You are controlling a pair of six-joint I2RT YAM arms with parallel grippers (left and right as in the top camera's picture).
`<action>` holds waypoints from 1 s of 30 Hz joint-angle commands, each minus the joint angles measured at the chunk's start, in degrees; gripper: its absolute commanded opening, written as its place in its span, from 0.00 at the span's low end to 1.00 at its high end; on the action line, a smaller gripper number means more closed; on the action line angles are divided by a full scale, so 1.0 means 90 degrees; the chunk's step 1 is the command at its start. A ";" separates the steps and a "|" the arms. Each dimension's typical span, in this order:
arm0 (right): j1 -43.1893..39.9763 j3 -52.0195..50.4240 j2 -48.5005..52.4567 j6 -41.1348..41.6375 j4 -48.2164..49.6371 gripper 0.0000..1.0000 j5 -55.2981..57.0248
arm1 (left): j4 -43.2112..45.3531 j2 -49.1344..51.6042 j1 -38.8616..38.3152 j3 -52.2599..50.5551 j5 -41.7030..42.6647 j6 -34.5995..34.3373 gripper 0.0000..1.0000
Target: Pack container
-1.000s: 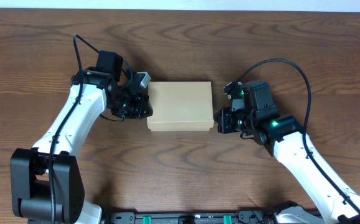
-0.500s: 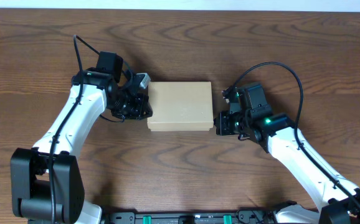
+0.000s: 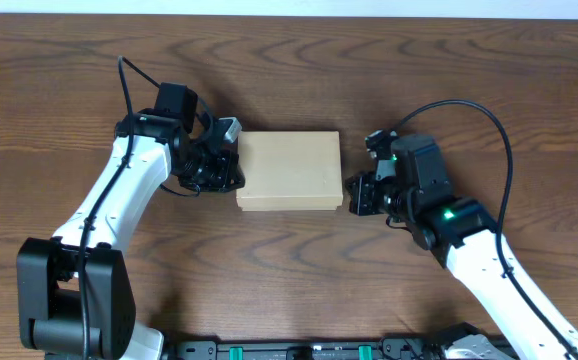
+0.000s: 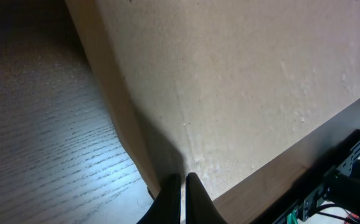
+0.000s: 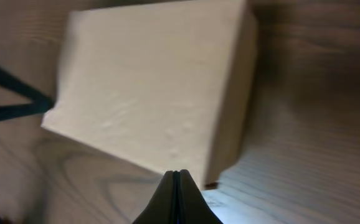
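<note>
The tan box [image 3: 289, 170] lies flat in the middle of the wooden worktop [image 3: 289, 60]. The left jaws, clenched and empty, meet its left end near the front corner. The right jaws, also clenched on nothing, sit at its right front corner.

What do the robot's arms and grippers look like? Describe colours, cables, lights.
The left arm and right arm have white links and black joints. A black cable loops over each wrist. A green light glows on the right arm. The left gripper and right gripper are slim, dark and tapering.
</note>
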 commanded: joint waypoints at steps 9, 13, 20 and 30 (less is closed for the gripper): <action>0.0406 -0.0015 0.0930 -0.0058 0.0015 0.02 0.0420 | 0.0000 0.0032 0.0002 -0.0083 -0.0260 -0.0029 0.06; 0.0408 -0.0015 0.1122 -0.0034 0.0015 0.01 0.0415 | 0.0000 0.0032 0.0002 -0.0083 -0.0260 -0.0032 0.06; 0.0410 0.0359 0.0391 -0.0036 -0.0270 0.01 0.0019 | -0.0141 -0.0457 0.0039 0.0129 -0.0265 -0.0357 0.06; 0.0415 0.0707 -0.2385 -0.0032 -0.2562 0.01 0.0495 | -0.1117 -0.3254 -0.0155 0.0109 -0.0508 -0.0595 0.06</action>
